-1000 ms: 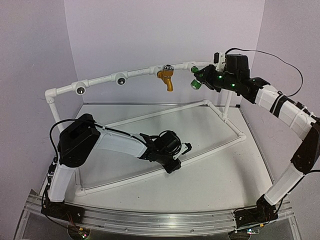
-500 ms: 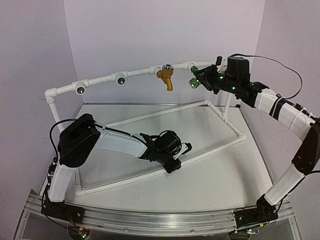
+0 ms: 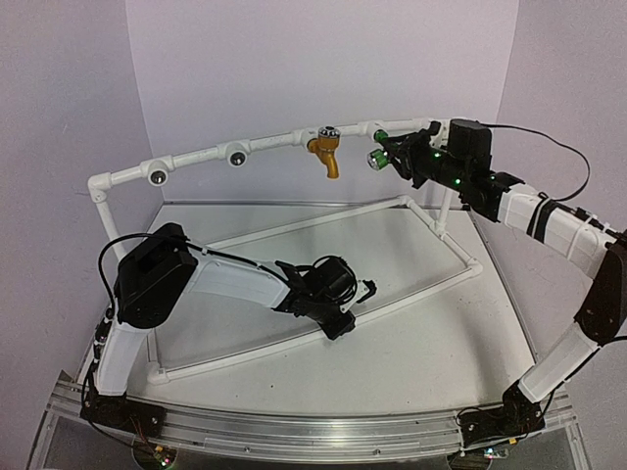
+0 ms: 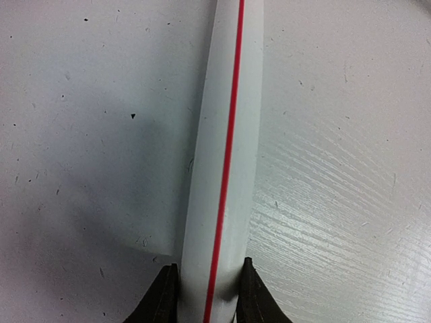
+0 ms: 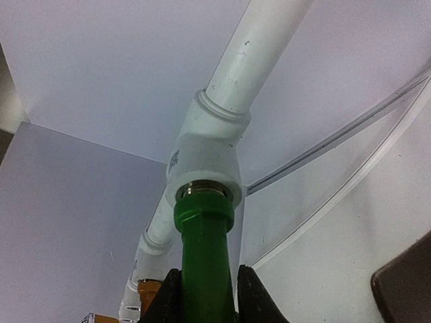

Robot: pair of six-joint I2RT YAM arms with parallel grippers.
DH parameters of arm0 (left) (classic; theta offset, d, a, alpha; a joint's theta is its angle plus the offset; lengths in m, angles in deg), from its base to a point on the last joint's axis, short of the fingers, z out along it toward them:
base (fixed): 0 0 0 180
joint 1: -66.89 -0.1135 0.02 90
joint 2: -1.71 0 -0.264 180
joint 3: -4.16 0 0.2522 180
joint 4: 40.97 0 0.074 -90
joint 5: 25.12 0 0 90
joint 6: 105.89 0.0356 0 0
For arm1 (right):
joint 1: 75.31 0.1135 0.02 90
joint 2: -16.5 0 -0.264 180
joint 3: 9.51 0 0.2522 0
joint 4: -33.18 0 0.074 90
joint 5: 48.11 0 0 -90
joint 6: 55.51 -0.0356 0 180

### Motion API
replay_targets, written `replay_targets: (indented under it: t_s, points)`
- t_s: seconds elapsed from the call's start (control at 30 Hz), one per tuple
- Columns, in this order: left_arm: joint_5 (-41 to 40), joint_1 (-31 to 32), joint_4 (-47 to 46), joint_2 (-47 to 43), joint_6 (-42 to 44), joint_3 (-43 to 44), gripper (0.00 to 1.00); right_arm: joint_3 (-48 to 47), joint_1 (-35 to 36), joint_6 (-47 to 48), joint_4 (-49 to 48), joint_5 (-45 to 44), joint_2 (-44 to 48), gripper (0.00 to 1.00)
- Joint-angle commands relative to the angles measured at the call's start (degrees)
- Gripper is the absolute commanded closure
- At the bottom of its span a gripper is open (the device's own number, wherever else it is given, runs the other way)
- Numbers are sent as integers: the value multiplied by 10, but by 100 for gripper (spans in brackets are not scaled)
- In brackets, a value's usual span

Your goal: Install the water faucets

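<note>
My right gripper is shut on the green faucet up at the right end of the white frame's top pipe. In the right wrist view the faucet's threaded end sits in the mouth of a white tee socket. A mustard-yellow faucet hangs from the socket just to the left. Low on the table, my left gripper is shut on the frame's bottom pipe, which has a red line along it.
Two round silver-centred sockets stand bare on the left half of the top pipe. The frame's floor pipes cross the white table. Purple walls close in behind and on both sides.
My right gripper has turned the green faucet in its socket, swinging its outlet left and slightly up. The left arm has not moved.
</note>
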Motion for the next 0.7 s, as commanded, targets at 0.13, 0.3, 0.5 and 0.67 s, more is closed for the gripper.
replay_targets:
  t_s: [0.13, 0.3, 0.5, 0.67]
  points:
    - [60, 47, 44, 46, -44, 4, 100, 50, -36, -172, -121, -92, -28, 100]
    - [61, 48, 44, 48, -44, 7, 100, 55, -32, -185, -148, -95, -19, 100]
    - [60, 48, 46, 49, -43, 8, 100, 59, -29, -142, -124, -103, 2, 94]
    - [59, 49, 48, 50, -43, 10, 100, 66, -23, -104, -121, -110, 16, 82]
